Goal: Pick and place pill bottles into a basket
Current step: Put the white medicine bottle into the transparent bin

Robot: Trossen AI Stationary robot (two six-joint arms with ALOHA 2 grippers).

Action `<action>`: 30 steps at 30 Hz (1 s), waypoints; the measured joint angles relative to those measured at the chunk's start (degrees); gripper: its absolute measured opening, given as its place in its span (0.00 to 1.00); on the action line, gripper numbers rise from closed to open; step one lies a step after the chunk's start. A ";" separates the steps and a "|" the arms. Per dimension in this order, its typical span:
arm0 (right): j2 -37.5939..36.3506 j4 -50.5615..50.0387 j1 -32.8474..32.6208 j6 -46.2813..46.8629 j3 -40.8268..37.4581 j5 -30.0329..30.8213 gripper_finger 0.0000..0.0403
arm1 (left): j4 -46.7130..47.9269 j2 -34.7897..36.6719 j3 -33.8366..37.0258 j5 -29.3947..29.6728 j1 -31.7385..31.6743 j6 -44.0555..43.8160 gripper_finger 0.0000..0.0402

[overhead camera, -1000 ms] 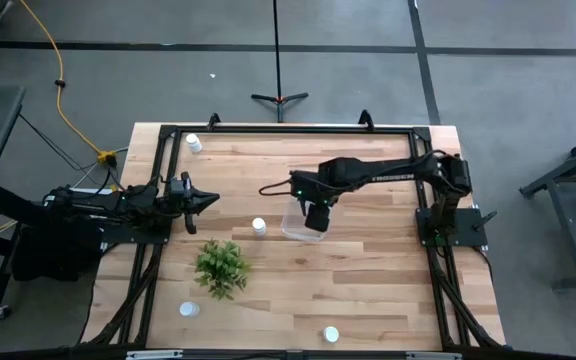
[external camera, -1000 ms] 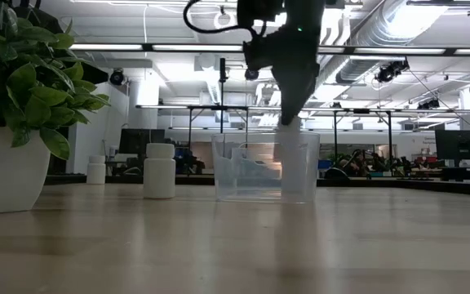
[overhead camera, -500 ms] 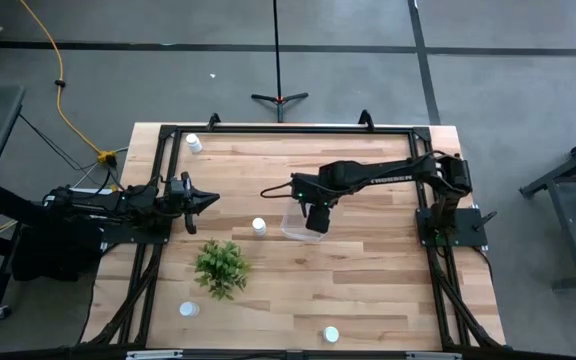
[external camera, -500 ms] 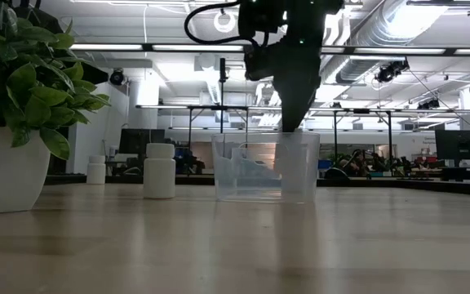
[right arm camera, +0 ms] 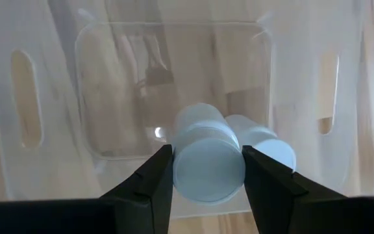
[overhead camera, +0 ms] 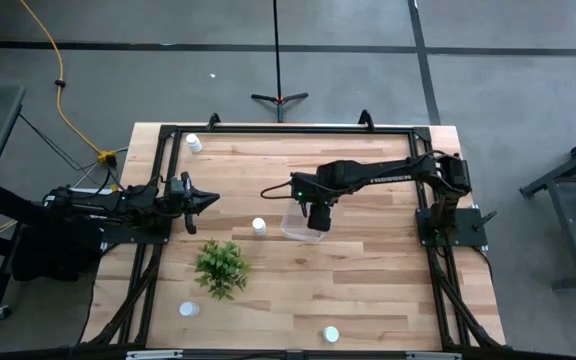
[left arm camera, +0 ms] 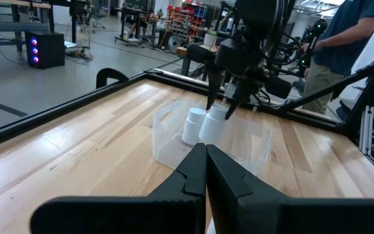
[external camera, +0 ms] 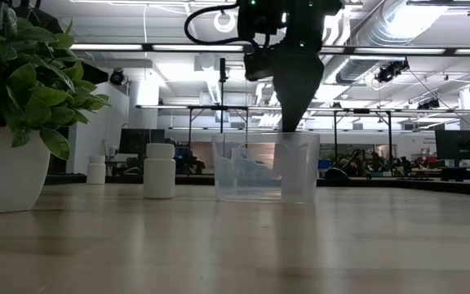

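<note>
Right arm: reaches across the counter [overhead camera: 368,260], gripper [right arm camera: 206,170] pointing down into the bin [overhead camera: 301,228].
Right jaws: clamped on a bottle [right arm camera: 208,166] inside the bin.
Left gripper [overhead camera: 206,200]: level at the counter's left edge, jaws together.

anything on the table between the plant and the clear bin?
Yes, one pill bottle stands upright between the plant and the bin, apart from both. It shows in the high view and the low view.

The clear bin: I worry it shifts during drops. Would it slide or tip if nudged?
The clear bin looks thin-walled and probably light, so a nudge from the right pincer would likely slide it on the smooth wooden table. Its broad flat base suggests tipping is unlikely.
</note>
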State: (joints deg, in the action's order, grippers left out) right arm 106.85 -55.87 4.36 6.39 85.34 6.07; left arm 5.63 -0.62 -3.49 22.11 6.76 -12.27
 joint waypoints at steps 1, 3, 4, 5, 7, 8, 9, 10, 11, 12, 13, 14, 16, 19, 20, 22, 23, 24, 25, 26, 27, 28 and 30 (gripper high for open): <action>0.00 0.11 0.20 -0.09 0.00 -0.49 0.36 | -0.01 0.00 0.02 0.02 0.00 0.00 0.12; 0.00 0.12 0.51 -0.29 0.00 -1.06 0.36 | -0.01 0.00 0.00 0.02 0.00 0.01 0.12; 0.02 0.12 0.55 -0.41 0.00 -1.03 0.36 | -0.01 0.00 0.01 0.02 0.00 0.00 0.12; 0.02 0.17 0.56 -0.58 0.00 -0.85 0.36 | 0.00 0.00 0.02 0.02 0.00 0.02 0.12; 0.02 0.41 0.56 -1.36 0.00 -0.47 0.36 | 0.00 0.00 0.00 0.02 0.00 0.00 0.12; 0.03 0.69 0.56 -1.80 0.00 -0.64 0.36 | 0.00 0.00 0.00 0.02 0.00 0.00 0.12; 0.18 1.51 0.54 -2.73 0.00 -1.11 0.36 | 0.00 0.00 0.00 0.02 0.00 0.00 0.12; 0.38 2.60 0.52 -4.17 0.00 -2.04 0.36 | -0.01 0.00 0.00 0.02 0.00 0.00 0.12; 0.53 3.37 0.52 -5.22 0.00 -2.57 0.36 | -0.01 0.00 0.00 0.02 0.00 0.00 0.12; 0.69 3.87 0.54 -5.39 0.00 -2.60 0.36 | -0.02 0.00 0.00 0.02 0.00 0.02 0.12; 1.02 4.18 0.52 -5.36 0.00 -2.59 0.36 | -0.02 0.00 0.00 0.02 0.00 0.01 0.12; 1.18 4.34 0.52 -5.09 0.00 -2.69 0.37 | 0.00 0.00 0.00 0.02 0.00 0.00 0.12; 1.23 4.25 0.52 -4.64 0.00 -2.61 0.38 | 0.00 0.00 0.00 0.02 0.00 0.01 0.12; 1.22 3.21 0.50 -3.59 0.00 -1.27 0.38 | 0.00 0.00 0.00 0.00 0.00 0.00 0.12; 1.22 2.42 0.50 -3.51 0.00 -1.23 0.37 | 0.00 0.00 0.00 0.00 0.00 0.00 0.12; 1.22 0.11 0.50 -3.50 0.00 -1.56 0.36 | -0.01 0.00 0.00 0.00 0.00 0.01 0.12; 1.23 -0.66 0.50 -3.59 0.00 -1.63 0.36 | 0.00 0.00 0.00 0.00 0.00 0.00 0.12; 1.32 -0.72 0.50 -3.60 0.00 -1.62 0.36 | -0.02 0.00 0.00 0.00 0.00 0.00 0.12; 1.40 -0.51 0.50 -3.53 0.00 -1.56 0.36 | 0.00 0.00 0.00 0.00 0.00 0.00 0.12; 1.51 -0.51 0.48 -3.43 0.00 -1.60 0.36 | -0.02 0.00 0.00 0.00 0.00 0.00 0.12; 1.59 -0.57 0.48 -3.30 0.00 -1.73 0.36 | -0.02 0.00 0.00 0.00 0.00 0.00 0.12; 1.74 -0.53 0.48 -3.25 0.00 -1.73 0.36 | 0.00 0.00 0.01 0.00 0.00 0.00 0.12; 2.11 -0.46 0.48 -3.24 0.00 -1.78 0.37 | -0.01 0.00 0.00 0.00 0.00 0.00 0.12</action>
State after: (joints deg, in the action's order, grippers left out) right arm 108.95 -56.33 4.84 3.15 85.34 4.29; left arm 5.62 -0.62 -3.49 22.11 6.76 -12.27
